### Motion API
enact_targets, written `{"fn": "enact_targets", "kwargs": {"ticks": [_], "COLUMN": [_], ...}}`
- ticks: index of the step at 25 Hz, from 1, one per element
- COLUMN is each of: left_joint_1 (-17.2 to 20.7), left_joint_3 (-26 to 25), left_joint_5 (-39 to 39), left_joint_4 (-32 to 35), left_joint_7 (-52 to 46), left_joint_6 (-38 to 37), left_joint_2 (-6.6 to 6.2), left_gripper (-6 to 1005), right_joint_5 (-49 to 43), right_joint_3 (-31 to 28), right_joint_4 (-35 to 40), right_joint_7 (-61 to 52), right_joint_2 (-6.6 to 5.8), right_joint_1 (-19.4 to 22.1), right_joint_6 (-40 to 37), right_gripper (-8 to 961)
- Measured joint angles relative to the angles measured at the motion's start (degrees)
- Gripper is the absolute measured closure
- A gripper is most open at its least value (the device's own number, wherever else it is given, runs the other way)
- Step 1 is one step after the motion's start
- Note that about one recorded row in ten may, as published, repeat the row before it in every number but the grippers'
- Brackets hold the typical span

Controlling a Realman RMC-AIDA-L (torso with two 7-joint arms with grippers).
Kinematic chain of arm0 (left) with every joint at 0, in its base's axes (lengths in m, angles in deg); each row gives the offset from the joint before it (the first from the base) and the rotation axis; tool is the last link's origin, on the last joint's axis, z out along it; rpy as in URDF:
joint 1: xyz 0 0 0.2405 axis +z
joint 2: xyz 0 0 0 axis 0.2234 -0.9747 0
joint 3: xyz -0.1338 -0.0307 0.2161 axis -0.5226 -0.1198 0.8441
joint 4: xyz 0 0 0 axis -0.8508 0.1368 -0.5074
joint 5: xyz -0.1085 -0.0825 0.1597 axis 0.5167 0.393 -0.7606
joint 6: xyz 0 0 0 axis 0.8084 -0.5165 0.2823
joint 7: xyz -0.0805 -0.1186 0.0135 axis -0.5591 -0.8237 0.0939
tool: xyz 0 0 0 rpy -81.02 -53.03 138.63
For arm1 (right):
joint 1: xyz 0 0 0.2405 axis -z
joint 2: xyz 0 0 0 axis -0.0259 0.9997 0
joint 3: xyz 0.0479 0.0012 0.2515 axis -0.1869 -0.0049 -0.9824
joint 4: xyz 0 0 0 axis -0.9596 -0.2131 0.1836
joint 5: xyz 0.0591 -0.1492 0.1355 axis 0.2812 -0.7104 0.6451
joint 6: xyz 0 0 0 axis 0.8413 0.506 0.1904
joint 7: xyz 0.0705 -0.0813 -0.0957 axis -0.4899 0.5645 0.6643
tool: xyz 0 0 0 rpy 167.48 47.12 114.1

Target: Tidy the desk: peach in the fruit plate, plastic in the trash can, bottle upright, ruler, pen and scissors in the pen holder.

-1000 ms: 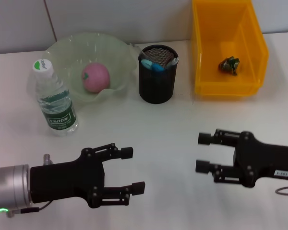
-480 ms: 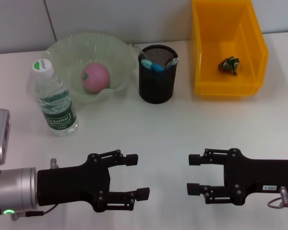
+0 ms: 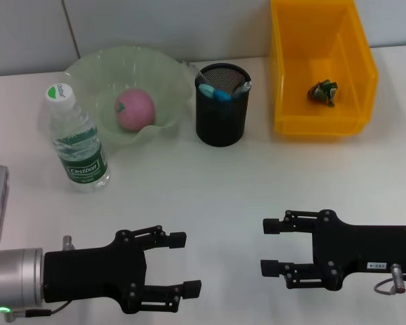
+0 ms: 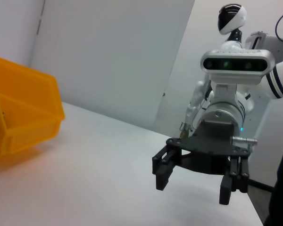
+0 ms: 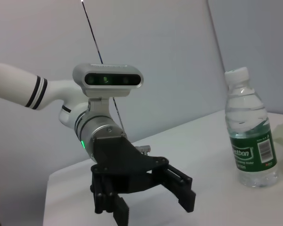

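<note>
Head view: the left gripper [image 3: 181,264] hangs low over the white desk [image 3: 210,183], fingers spread and holding nothing, its arm cut off at the frame edge. The right gripper [image 3: 271,245] hangs opposite it, fingers also spread and empty, pointing toward the left one. The bottle [image 3: 76,140] stands upright, cap up, just beside the pale green plate [image 3: 88,71]. The peach [image 3: 134,109] lies in the plate. The black mesh holder [image 3: 220,105] stands between the plate and the yellow bin [image 3: 321,64]; only blue and grey tips show above its rim, and which item each belongs to cannot be told. A small crumpled dark-green scrap [image 3: 323,91] lies on the bin's floor.

Left wrist view: the right gripper [image 4: 195,176] shows farther off, fingers parted, pointing nearly level over the desk [image 4: 85,188]. The bin [image 4: 19,117] is cut off at the frame edge.

Right wrist view: the left gripper [image 5: 151,200] shows with fingers parted. The bottle [image 5: 250,141] stands upright on the desk [image 5: 212,188], label readable.
</note>
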Motion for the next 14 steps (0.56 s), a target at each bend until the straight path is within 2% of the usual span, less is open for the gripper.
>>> {"fn": "enact_targets", "kwargs": {"ticks": [14], "left_joint_1": [0.15], "left_joint_3": [-0.51], "left_joint_5": [-0.47], "left_joint_4": [0.01], "left_joint_7": [0.24], "left_joint_6": [-0.52], "left_joint_2": [-0.65], "left_gripper": [140], "right_joint_5": [0.23], "right_joint_3": [-0.13], "right_joint_4": [-0.23], "right_joint_7": [0.76], "right_joint_2": [0.08], "right_joint_1": [0.06], "right_joint_6": [0.28], "right_gripper": [238]}}
